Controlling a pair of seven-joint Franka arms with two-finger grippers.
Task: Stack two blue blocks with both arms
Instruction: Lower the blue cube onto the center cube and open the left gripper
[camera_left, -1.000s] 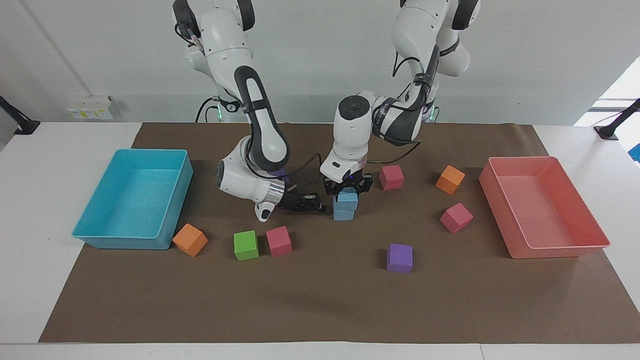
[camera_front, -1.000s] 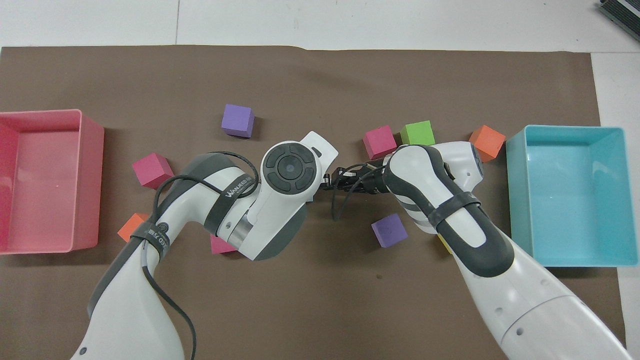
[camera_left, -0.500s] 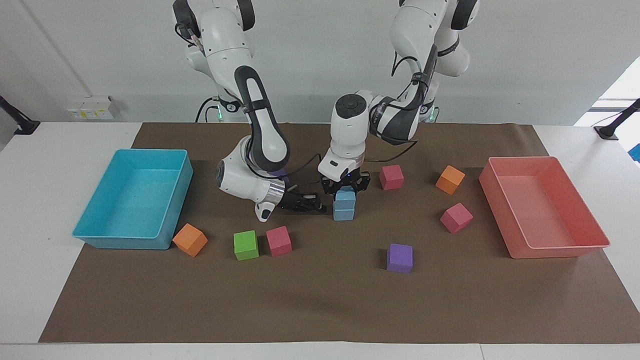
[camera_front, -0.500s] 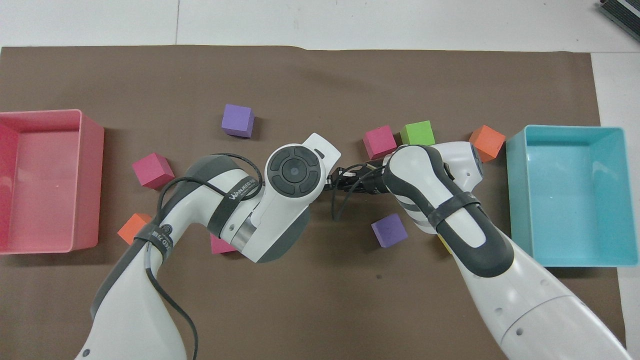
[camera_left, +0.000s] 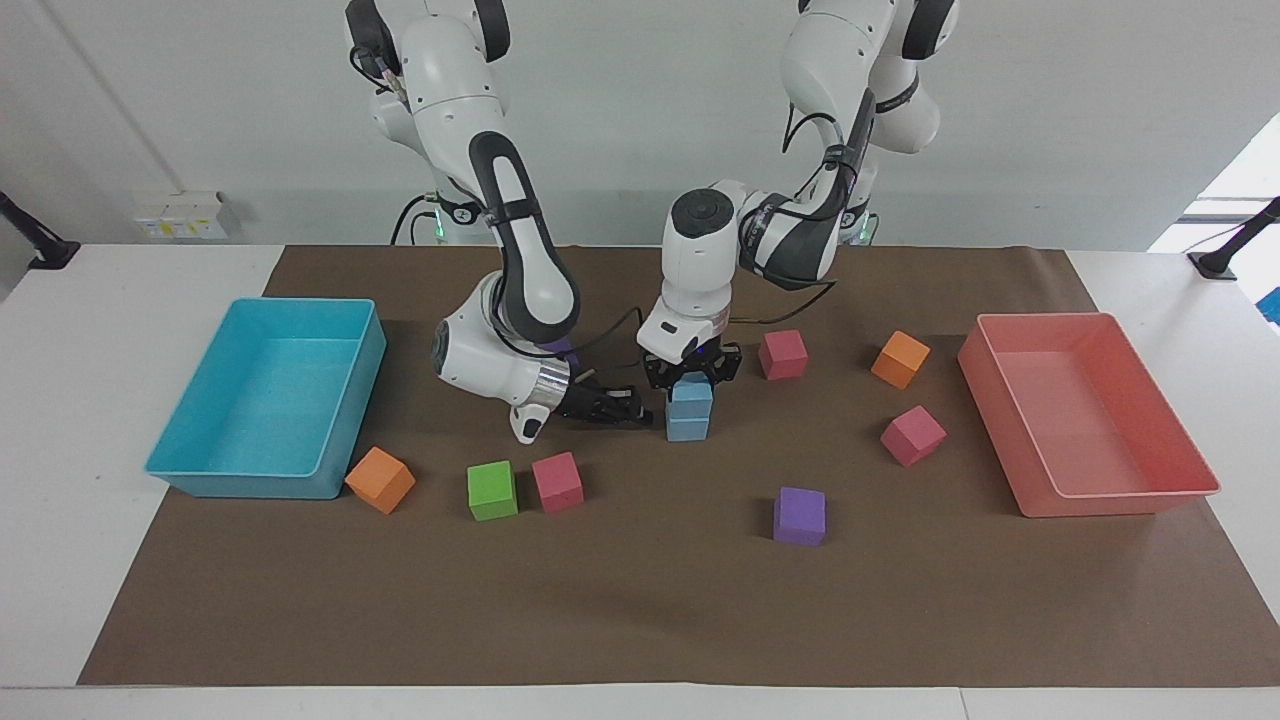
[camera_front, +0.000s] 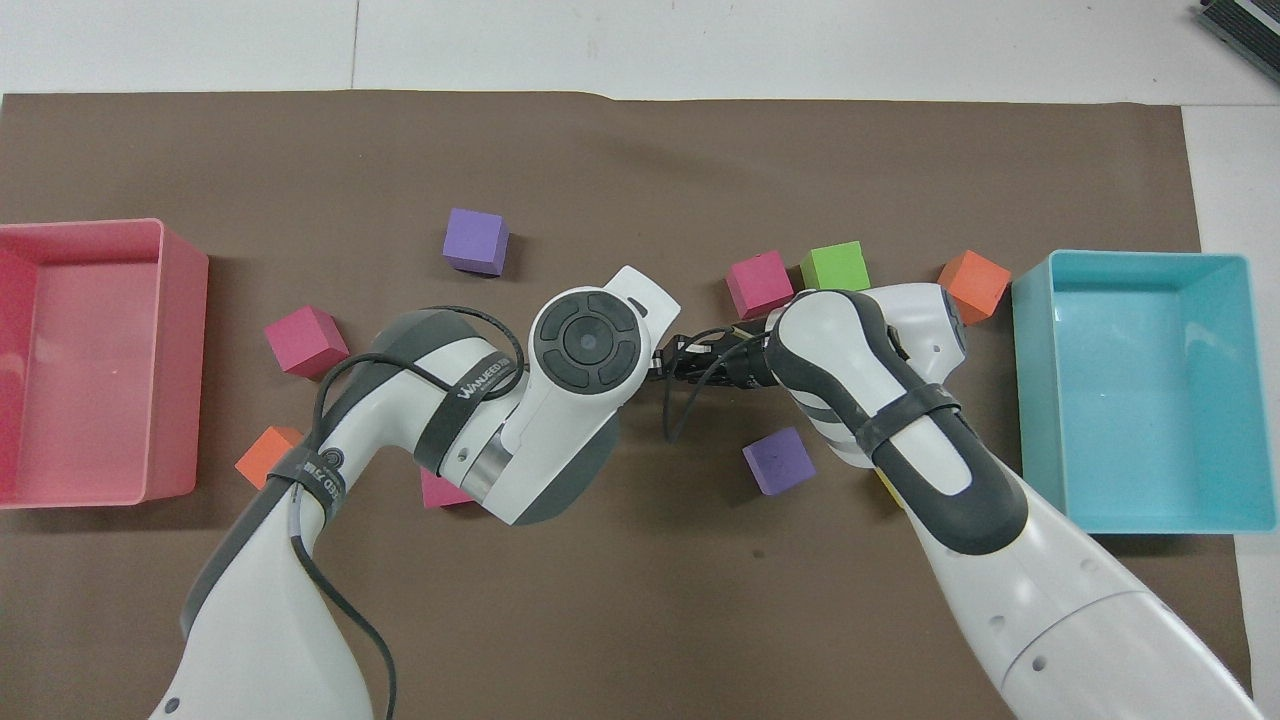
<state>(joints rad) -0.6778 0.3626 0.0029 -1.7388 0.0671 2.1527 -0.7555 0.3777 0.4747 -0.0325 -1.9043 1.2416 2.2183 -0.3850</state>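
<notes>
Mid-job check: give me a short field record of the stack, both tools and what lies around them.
stack: upper blue block sits on lower blue block, edges roughly aligned
left tool: shut on the upper blue block, gripping it from above
right tool: shut, empty, low over the mat beside the stack, toward the right arm's end
nearest loose cube: pink cube, toward the left arm's end
trays: turquoise tray and pink tray, no cubes inside
task status: stacked, not yet released
</notes>
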